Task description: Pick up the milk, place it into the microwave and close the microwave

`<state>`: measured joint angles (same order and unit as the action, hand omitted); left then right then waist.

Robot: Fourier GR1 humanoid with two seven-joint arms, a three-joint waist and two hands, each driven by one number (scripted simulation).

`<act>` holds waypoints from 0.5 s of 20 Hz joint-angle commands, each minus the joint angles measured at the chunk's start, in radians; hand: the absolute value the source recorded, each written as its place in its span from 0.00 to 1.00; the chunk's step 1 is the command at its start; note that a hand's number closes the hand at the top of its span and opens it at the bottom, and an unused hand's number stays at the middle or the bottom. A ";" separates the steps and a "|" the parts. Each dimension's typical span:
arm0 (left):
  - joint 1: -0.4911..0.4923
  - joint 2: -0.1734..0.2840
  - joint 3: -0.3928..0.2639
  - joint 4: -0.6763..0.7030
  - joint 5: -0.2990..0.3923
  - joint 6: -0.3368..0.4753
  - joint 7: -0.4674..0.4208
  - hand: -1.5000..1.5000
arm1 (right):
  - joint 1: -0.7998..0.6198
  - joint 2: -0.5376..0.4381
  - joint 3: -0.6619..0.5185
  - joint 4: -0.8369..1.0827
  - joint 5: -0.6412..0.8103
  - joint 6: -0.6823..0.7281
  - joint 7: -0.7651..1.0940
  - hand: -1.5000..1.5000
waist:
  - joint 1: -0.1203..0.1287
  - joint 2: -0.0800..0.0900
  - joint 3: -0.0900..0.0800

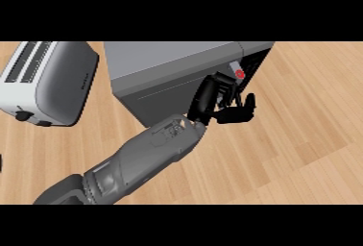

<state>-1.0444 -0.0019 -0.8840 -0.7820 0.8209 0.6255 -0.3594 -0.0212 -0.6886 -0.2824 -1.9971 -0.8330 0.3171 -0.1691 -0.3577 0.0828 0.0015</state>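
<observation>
The grey microwave (170,60) stands at the top centre, its dark opening (257,60) facing right. My right hand (212,98) has come up from the lower left and is at the edge of that opening. Its fingers curl round the milk (237,72), a small white carton with a red cap. Only the carton's top shows above the fingers; the hand hides the rest. The thumb (247,106) points up just right of the fingers. I cannot make out the microwave's door. A dark sliver (1,163) at the left edge may be my left hand.
A white and grey toaster (50,81) lies at the upper left, close to the microwave's left side. Wooden counter (297,134) spreads to the right of the microwave and below it.
</observation>
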 commanded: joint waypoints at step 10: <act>0.012 0.105 0.057 0.181 0.072 -0.031 -0.017 0.00 | 0.046 -0.014 -0.065 -0.039 -0.041 -0.026 0.028 0.00 | 0.089 0.007 -0.003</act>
<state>-1.0643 -0.0014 -0.9361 -0.7676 0.8542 0.5277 -0.3784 0.0076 -0.7024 -0.3364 -2.0248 -0.8639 0.2961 -0.1495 -0.3070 0.0835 0.0002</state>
